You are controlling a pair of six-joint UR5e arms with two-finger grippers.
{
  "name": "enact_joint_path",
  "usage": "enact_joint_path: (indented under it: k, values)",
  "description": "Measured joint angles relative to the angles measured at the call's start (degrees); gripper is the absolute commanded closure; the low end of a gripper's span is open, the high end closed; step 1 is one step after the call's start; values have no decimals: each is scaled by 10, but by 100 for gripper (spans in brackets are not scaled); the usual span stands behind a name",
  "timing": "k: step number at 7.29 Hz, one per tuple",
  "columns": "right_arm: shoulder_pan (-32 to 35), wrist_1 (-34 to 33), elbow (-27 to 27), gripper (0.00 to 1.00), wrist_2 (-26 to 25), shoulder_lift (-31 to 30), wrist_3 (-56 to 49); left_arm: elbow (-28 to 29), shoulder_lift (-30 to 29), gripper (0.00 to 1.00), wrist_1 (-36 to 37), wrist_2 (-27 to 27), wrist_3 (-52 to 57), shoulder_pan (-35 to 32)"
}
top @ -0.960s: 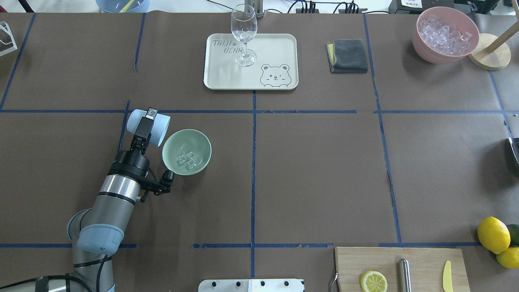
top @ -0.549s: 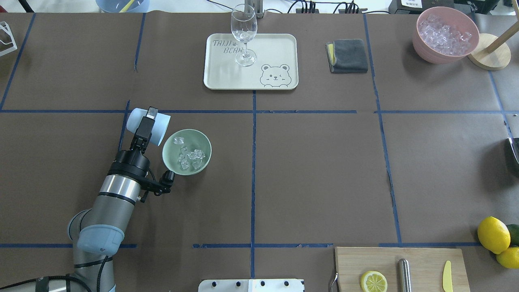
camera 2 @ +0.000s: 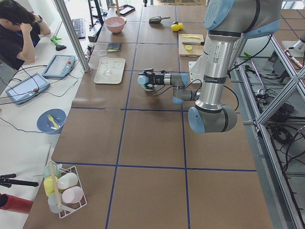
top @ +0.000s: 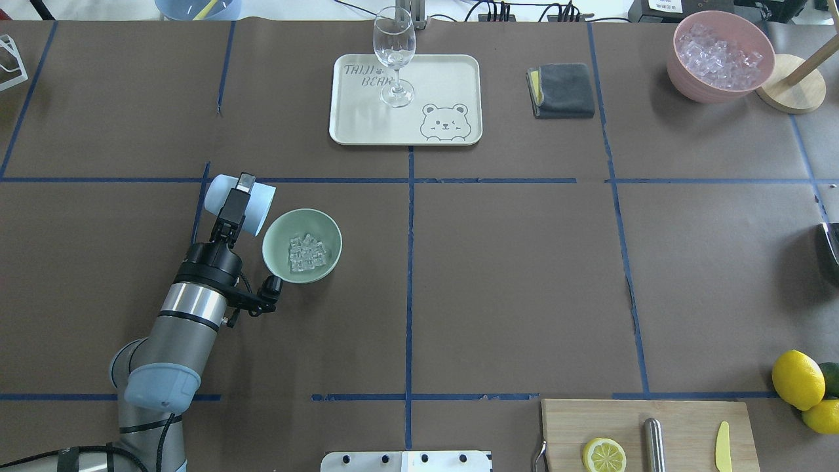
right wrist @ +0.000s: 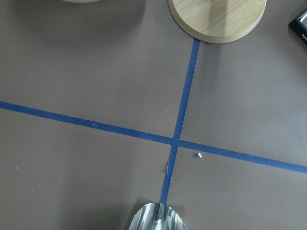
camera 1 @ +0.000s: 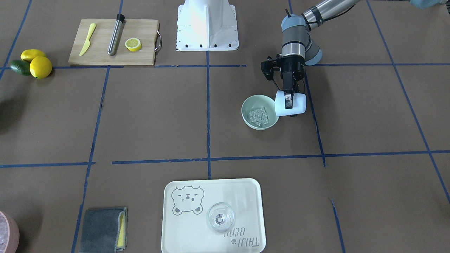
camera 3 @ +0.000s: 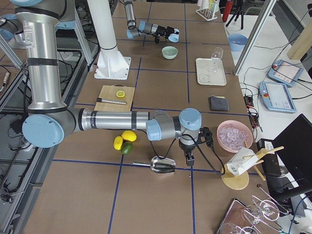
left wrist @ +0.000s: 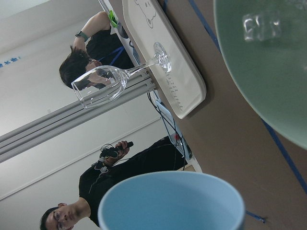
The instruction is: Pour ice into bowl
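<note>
The pale mint-green bowl (top: 280, 265) stands left of the table's middle in the top view; it also shows in the front view (camera 1: 248, 107) and the left wrist view (left wrist: 278, 91). Several clear ice cubes (top: 307, 252) lie in a heap in its bottom, also in the front view (camera 1: 258, 116). My left gripper (top: 238, 198) is shut on a light blue cup (top: 262, 208), held tipped on its side with its mouth at the bowl's rim. The cup's rim fills the bottom of the left wrist view (left wrist: 172, 201). My right gripper (camera 3: 189, 158) shows only in the exterior right view, and it is open.
A cream tray (top: 452, 78) with a wine glass (top: 394, 52) is at the back middle, a grey cloth (top: 562, 90) to its right. A pink bowl of ice (top: 720, 56) is at the back right. A cutting board (top: 682, 419), lemons (top: 796, 379) and a metal scoop (camera 3: 161, 165) are near the right arm.
More ice has dropped from the tipped cup into the bowl and settled into a heap at its bottom. The left arm and cup have stayed put.
</note>
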Motion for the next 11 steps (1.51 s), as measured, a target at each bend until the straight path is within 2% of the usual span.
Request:
enact_joint_path:
  k: [1, 3, 4, 7, 9, 11]
  values:
    - [0, 0, 0, 0, 0, 0, 0, -1, 0, 100, -11, 0, -2, 0]
    - [0, 0, 0, 0, 1, 0, 0, -11, -1, 100, -92, -1, -26, 0]
    - [0, 0, 0, 0, 2, 0, 0, -14, -2, 100, -125, -4, -87, 0]
    - [1, 0, 1, 0, 3, 0, 0, -32, -3, 100, -167, -22, -436, 45]
    - [3, 0, 2, 0, 3, 0, -1, -49, -7, 100, -177, -21, -713, 82]
    - [4, 0, 2, 0, 3, 0, -1, -83, -20, 100, -178, -11, -932, 98]
